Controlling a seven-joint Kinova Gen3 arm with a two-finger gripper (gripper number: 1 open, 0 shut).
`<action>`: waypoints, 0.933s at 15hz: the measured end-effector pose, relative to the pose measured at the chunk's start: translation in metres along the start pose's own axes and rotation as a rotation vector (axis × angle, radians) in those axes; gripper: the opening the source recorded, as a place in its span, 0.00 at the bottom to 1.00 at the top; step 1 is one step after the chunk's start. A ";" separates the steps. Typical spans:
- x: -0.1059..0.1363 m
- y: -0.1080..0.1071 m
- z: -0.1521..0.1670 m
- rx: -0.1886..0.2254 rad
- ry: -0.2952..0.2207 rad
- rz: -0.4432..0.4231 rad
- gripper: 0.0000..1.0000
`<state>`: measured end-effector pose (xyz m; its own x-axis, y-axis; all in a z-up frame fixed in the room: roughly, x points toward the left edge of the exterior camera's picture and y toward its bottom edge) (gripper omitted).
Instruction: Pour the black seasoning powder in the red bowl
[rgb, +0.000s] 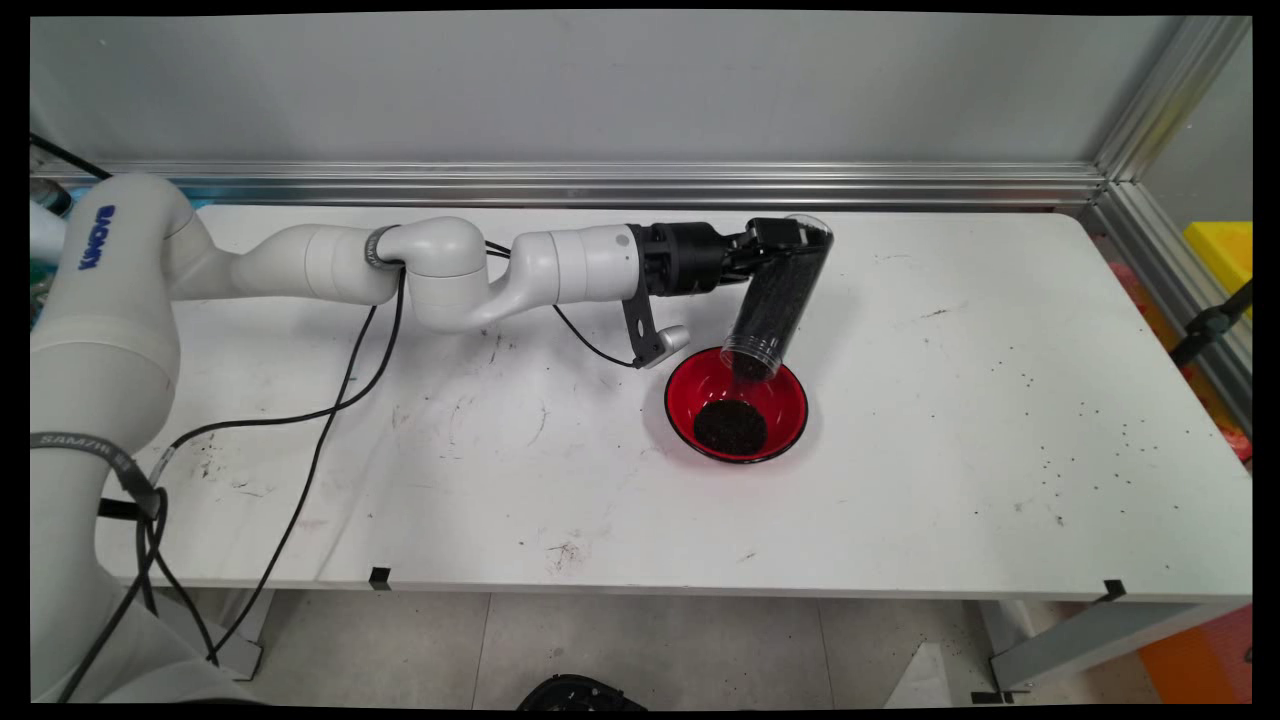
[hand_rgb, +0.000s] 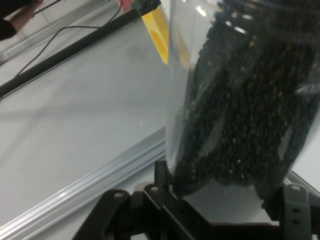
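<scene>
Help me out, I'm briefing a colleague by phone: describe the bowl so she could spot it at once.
On the white table, look just right of centre, below the gripper. The bowl sits under the mouth of the tilted clear tube of dark grains. It is the only red thing on the table, with a small black heap inside.

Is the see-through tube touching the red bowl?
Cannot tell. In the main view the tube's open end overlaps the red bowl's far rim, showing neither contact nor gap.
</scene>
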<state>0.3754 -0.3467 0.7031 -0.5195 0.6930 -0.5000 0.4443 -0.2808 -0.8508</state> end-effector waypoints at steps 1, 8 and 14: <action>0.000 0.000 0.000 0.001 -0.001 0.000 0.00; -0.001 0.000 -0.002 0.001 0.000 -0.003 0.00; 0.000 0.000 -0.008 -0.011 0.012 -0.027 0.00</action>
<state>0.3809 -0.3415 0.7040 -0.5225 0.7082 -0.4749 0.4384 -0.2545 -0.8620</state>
